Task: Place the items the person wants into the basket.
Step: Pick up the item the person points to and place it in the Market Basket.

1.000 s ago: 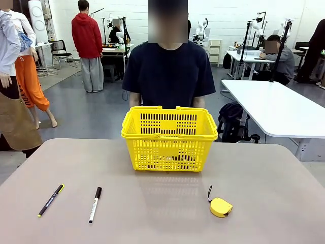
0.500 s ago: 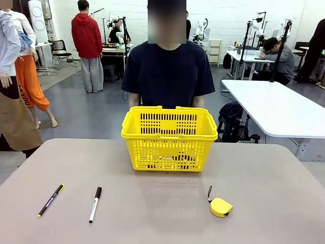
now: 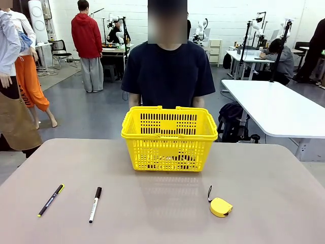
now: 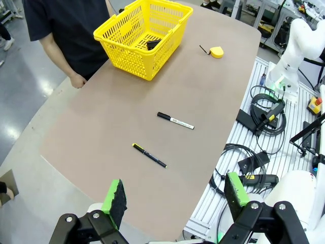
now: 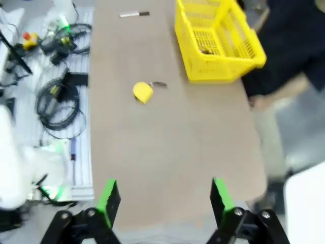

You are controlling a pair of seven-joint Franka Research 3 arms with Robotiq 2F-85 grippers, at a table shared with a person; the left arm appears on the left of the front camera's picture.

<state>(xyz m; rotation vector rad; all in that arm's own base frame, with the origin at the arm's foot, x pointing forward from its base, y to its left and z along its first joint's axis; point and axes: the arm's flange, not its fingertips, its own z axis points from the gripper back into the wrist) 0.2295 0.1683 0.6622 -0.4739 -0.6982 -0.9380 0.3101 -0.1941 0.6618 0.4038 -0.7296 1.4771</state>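
Nothing on the table (image 3: 274, 173) has shifted in the last second, but the right arm is still moving. The tape measure (image 3: 221, 207) lies right of centre, apart from the yellow basket (image 3: 169, 137) and clear of the edges, with open room around it. A black pen and a white pen lie to the left. The left gripper (image 4: 175, 193) and right gripper (image 5: 165, 195) are both spread and empty, up high.

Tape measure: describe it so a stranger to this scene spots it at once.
Start at the yellow basket mid-table. Nearer the robot, to its right, lies the tape measure. Unlike the two pens opposite, it is a squat yellow case with a black strap.
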